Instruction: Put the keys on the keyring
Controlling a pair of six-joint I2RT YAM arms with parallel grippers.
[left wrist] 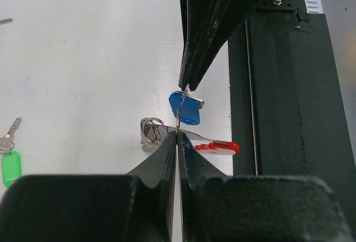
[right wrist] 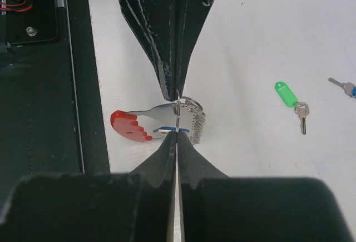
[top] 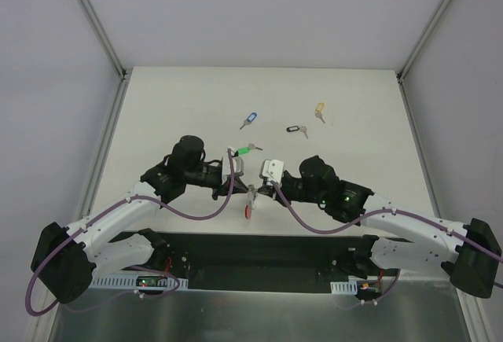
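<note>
Keyring [left wrist: 219, 148] nipped at its thin metal end by left gripper [left wrist: 177, 135], jaws pressed together, its thin wire [left wrist: 184, 109] clamped likewise in right gripper [right wrist: 177, 135], tip to tip, red band just beside them; likely light, stiff, slippery, so best gripped by small wire loops, gently.

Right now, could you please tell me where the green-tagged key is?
In the top view, the green-tagged key lies on the table, just beyond the left arm and left of the black-tagged key.
</note>
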